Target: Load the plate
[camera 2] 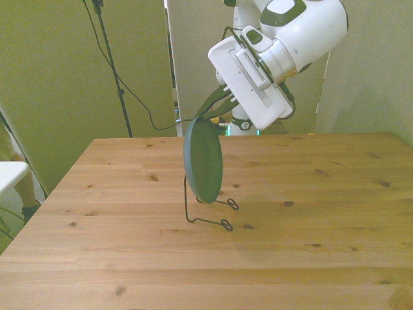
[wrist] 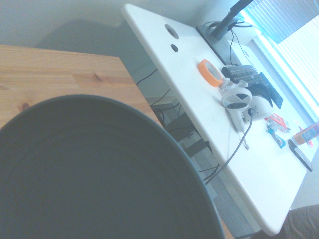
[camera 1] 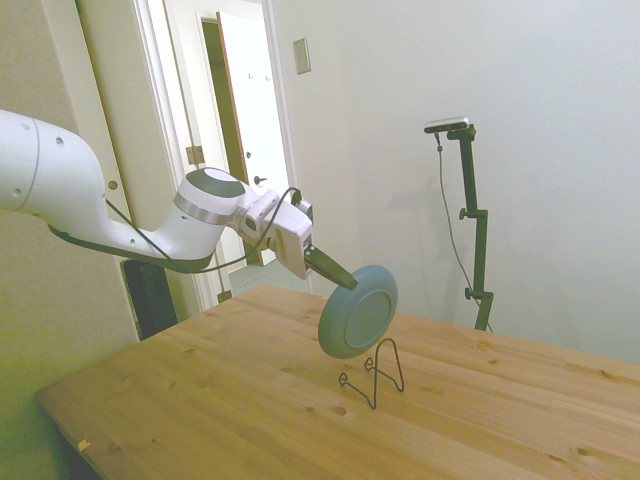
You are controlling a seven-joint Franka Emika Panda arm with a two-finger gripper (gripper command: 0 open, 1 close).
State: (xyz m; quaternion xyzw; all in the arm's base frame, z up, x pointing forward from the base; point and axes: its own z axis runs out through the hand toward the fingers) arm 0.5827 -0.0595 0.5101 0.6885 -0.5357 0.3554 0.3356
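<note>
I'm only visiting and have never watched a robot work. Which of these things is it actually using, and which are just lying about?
In use:
- plate, held by its rim above the table
- gripper, shut on the plate
- black wire stand on the wooden table

Just lying about:
- orange tape roll and clutter on the white side table
</note>
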